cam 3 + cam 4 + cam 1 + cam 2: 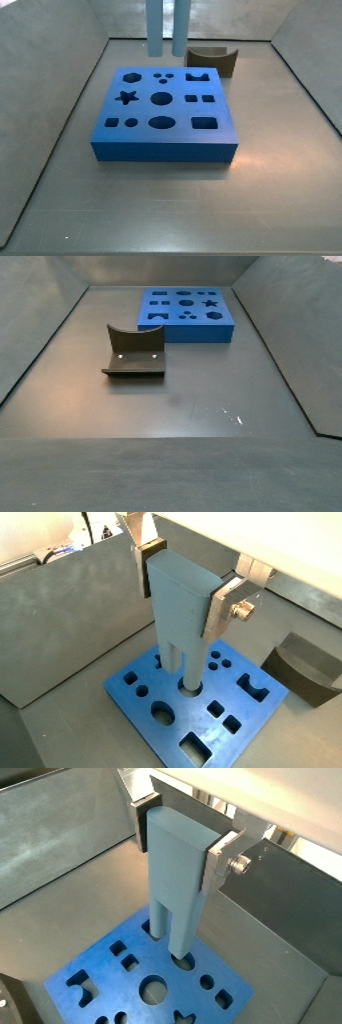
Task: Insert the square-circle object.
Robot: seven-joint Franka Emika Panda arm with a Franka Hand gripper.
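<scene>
A small dark olive-brown block with a curved scoop in its top, sits on the floor beside the blue board (167, 150). It also shows in a side view (134, 351) and a wrist view (310, 667). My gripper (187, 587) is above the board and apart from the block. It is shut on the square-circle object, a long grey-blue piece (181, 607) with two legs, also seen in a wrist view (177, 868). The legs (167, 28) hang down over the middle of the board. The gripper itself is out of both side views.
The blue board (201, 331) has several shaped holes, among them a star, circles and squares. Grey walls (54, 838) enclose the floor on all sides. The board lies near one end of the bin (174, 446), the block next to it.
</scene>
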